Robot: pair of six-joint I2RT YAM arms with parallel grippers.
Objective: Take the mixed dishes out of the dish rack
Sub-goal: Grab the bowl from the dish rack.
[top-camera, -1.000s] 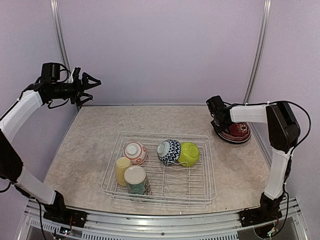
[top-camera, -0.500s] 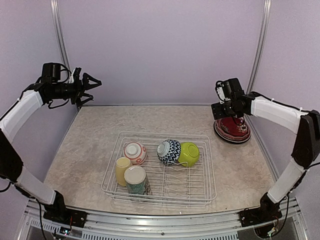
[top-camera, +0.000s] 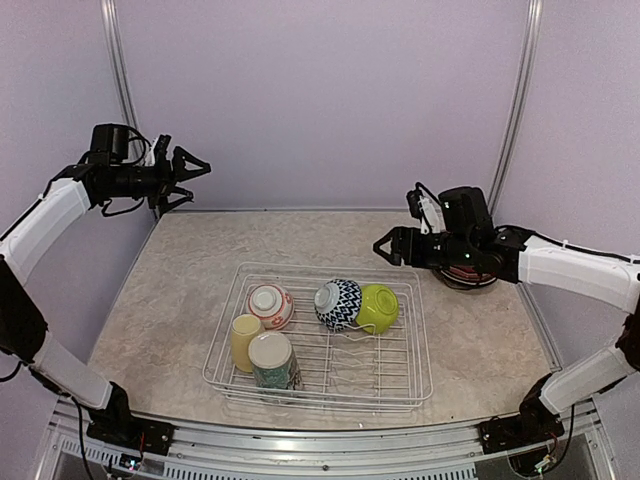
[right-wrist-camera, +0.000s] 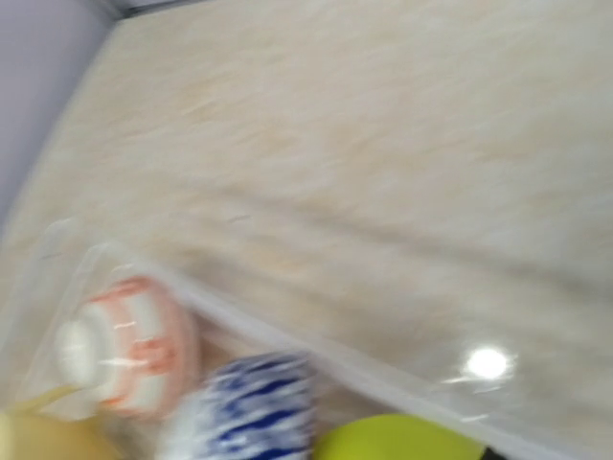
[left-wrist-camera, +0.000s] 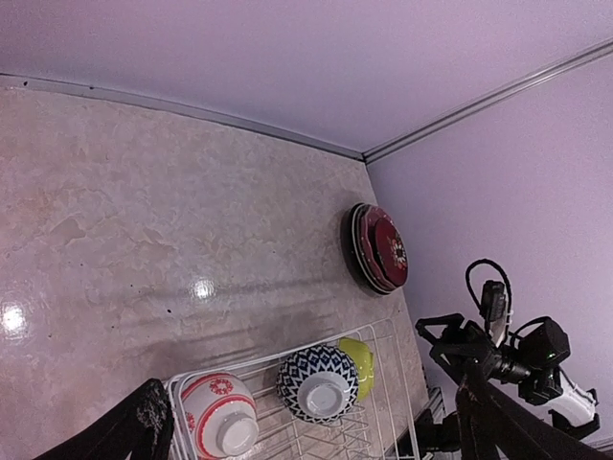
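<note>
Right gripper point(top-camera: 385, 246) swung off plate stack point(left-wrist-camera: 378, 247) at 3 o'clock toward rack point(top-camera: 418, 330), jaws spread, empty, likely reaching for green bowl point(top-camera: 378, 307). Left gripper point(top-camera: 195, 172) parked at 10 o'clock, spread, out of way. Rack sat centre.

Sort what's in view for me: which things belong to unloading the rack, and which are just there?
Job: dish rack; inside it red-patterned bowl, blue-and-white bowl, lime-green bowl, pale yellow mug, floral cup; plate stack, already out.
Just there: table, purple walls, metal corner posts.
</note>
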